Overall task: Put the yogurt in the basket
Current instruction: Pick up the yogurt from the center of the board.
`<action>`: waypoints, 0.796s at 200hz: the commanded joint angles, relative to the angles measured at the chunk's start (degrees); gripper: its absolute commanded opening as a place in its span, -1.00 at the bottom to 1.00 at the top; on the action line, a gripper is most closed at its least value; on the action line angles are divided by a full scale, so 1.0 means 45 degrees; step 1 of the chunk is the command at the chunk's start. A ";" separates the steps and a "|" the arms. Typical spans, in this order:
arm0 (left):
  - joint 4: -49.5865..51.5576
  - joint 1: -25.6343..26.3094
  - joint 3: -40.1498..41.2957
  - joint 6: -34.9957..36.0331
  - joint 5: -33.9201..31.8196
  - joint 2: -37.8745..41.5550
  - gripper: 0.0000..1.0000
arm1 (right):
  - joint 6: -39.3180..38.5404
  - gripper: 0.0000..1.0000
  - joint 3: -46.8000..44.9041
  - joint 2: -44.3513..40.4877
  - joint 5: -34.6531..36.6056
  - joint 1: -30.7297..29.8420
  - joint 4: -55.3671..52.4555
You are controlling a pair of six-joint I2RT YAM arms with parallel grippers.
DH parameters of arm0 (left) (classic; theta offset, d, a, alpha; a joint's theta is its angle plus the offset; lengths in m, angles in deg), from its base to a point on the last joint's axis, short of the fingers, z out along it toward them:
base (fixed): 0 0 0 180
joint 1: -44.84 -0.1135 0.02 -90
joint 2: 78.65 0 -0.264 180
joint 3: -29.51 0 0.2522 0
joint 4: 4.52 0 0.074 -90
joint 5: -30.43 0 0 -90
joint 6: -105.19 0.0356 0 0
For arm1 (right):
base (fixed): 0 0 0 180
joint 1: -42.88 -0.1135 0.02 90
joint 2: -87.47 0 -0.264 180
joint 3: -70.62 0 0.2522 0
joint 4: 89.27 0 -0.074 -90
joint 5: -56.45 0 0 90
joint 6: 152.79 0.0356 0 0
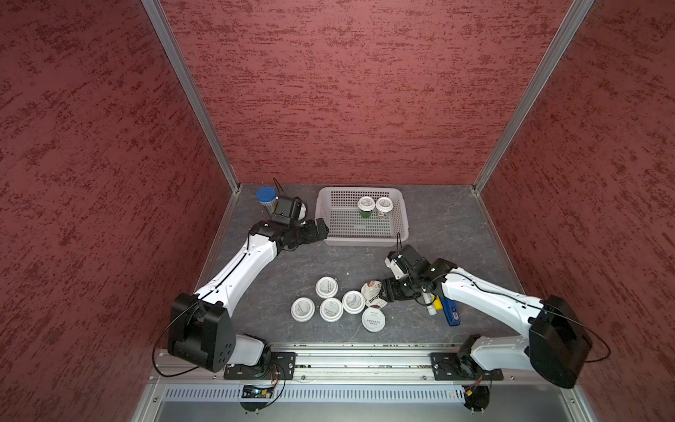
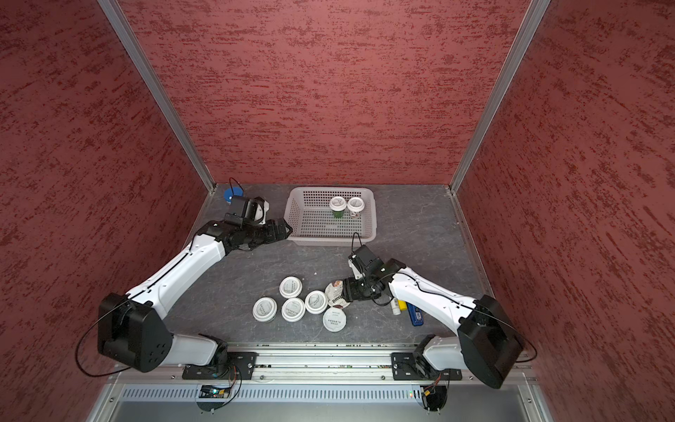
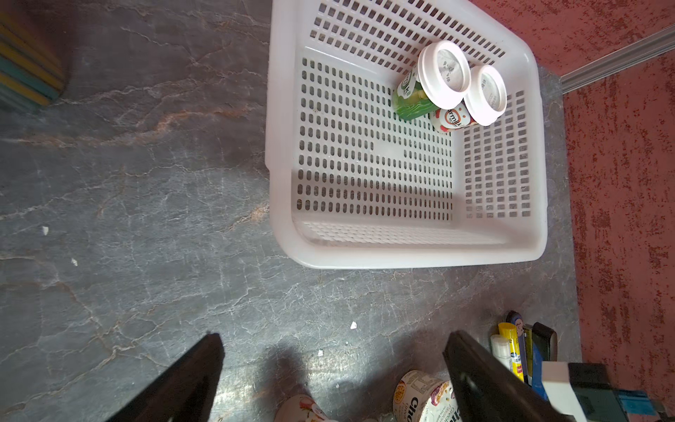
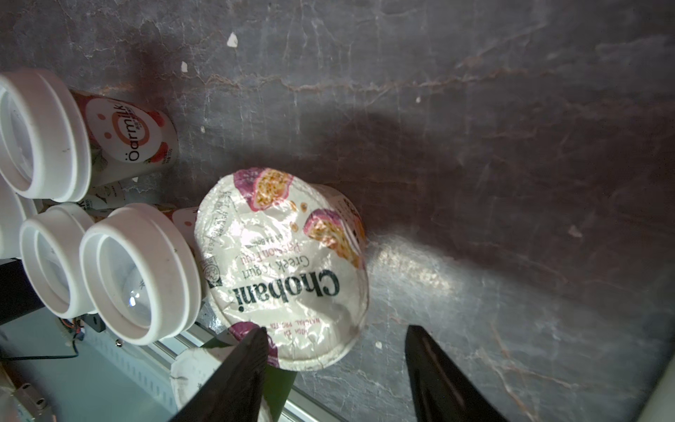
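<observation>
The pale mesh basket stands at the back of the table with two white-lidded yogurt cups upright in its far right corner. Several more white-lidded yogurt cups cluster near the front edge. The foil-lidded Chobani cup stands at the cluster's right. My right gripper is open just over it; one finger overlaps the lid's edge, the other hangs over bare table. My left gripper hovers open and empty by the basket's front left corner.
A clear tube with a blue cap stands at the back left behind my left wrist. A glue stick and blue items lie under my right forearm. Red walls close three sides; a metal rail runs along the front.
</observation>
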 commanded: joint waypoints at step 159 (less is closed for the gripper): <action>-0.0099 0.0153 0.0115 0.0263 -0.0169 0.0108 0.97 | -0.0031 -0.33 0.0352 0.0765 0.0366 0.0626 0.0880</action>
